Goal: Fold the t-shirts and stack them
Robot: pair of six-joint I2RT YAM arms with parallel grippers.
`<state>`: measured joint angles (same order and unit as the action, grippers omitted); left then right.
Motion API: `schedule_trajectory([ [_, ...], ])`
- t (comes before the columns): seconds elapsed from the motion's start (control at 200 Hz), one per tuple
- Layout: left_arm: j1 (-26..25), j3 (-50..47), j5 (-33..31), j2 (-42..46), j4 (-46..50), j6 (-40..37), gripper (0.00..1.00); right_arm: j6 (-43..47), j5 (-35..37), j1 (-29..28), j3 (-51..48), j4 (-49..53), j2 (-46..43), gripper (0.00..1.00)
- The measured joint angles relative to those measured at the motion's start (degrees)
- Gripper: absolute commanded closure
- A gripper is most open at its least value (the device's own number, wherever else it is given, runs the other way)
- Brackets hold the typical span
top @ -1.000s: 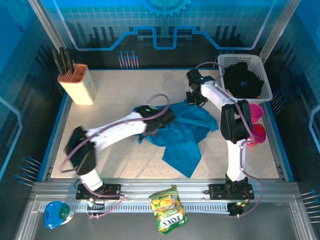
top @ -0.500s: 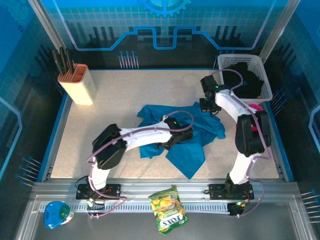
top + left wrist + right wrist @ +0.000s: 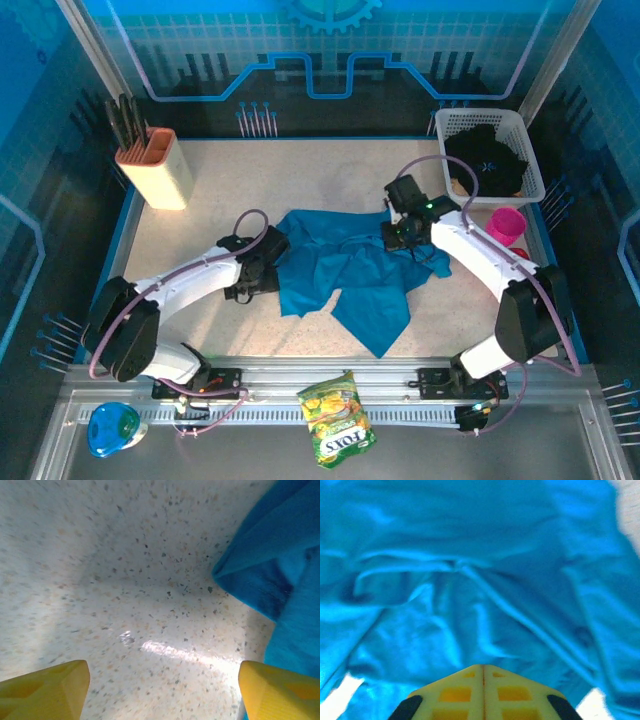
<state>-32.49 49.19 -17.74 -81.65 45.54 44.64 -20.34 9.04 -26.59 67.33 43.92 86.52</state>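
Gaping left pincer (image 3: 161,679) hangs beside teal t-shirt (image 3: 272,562) edge.

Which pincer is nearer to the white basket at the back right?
Right. The right pincer is over the teal t-shirt, just front-left of the white basket; the left pincer is at the shirt's left edge, much farther away.

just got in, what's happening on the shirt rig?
Folding hasn't really started. The teal t-shirt lies crumpled mid-table. The left gripper is open, low over bare table at the shirt's left edge, holding nothing. The right gripper is shut above the shirt's far right part; no fabric shows pinched in it. The black t-shirt sits in the white basket at the far right corner.
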Motion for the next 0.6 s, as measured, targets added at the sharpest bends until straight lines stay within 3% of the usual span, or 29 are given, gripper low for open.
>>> schedule_trajectory([
  [0.27, 4.5, -0.9, 6.5, -5.2, -15.8, -2.7, 0.37, -4.9, -3.8, -9.7, -4.2, -1.0, 0.1, 1.00],
  [0.6, 7.1, -1.5, 8.0, -10.0, -21.1, -3.0, 0.46, -7.8, -5.0, -12.1, -5.6, -1.9, 0.6, 1.00],
])
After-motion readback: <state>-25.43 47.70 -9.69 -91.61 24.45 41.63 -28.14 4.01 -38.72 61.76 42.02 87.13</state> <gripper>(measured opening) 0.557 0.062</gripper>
